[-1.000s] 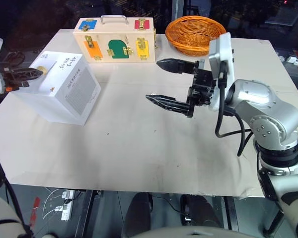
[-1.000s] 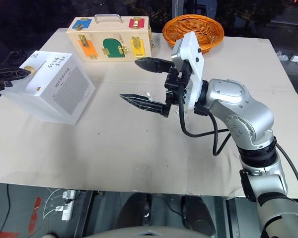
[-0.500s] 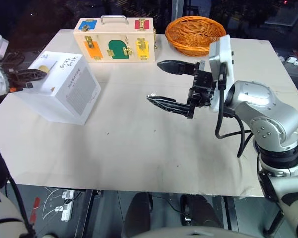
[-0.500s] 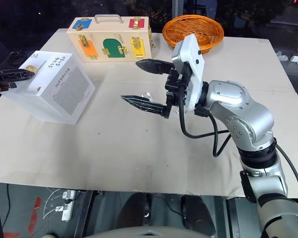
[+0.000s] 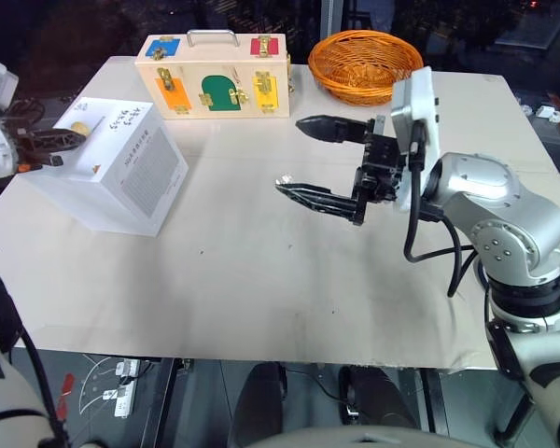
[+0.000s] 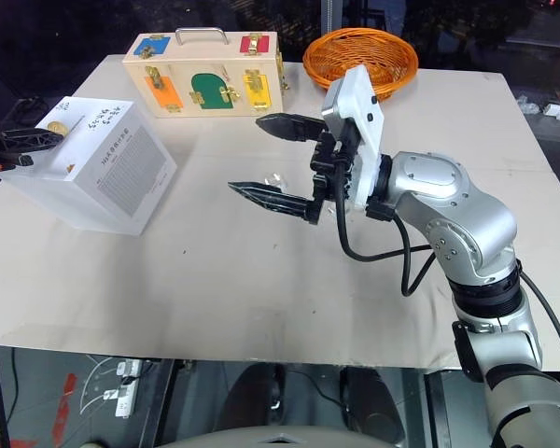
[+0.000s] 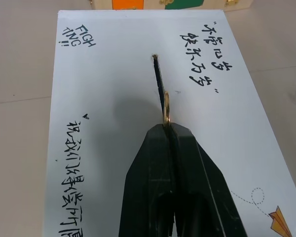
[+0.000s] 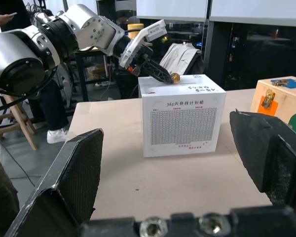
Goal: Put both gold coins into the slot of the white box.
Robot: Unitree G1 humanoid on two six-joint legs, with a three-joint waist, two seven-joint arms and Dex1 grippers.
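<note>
Pinching gold coin point(image 7: 166, 106) edge-on, left pincer point(image 7: 168, 129) over slot point(image 7: 158, 81)

Around the white box point(image 5: 107, 166) the table point(image 5: 261, 280) lies bare on its near side and toward the middle — open passage there. Behind the box, the wooden case point(image 5: 215, 73) stands near, narrowing the gap. Above the box's top, the left gripper point(image 7: 170, 131) sits over the slot point(image 7: 158, 84), pinched on a gold coin point(image 7: 166, 107). The right gripper point(image 5: 319, 156), jaws wide, hangs well apart from the box over mid-table — the wicker basket point(image 5: 366, 62) beyond.
</note>
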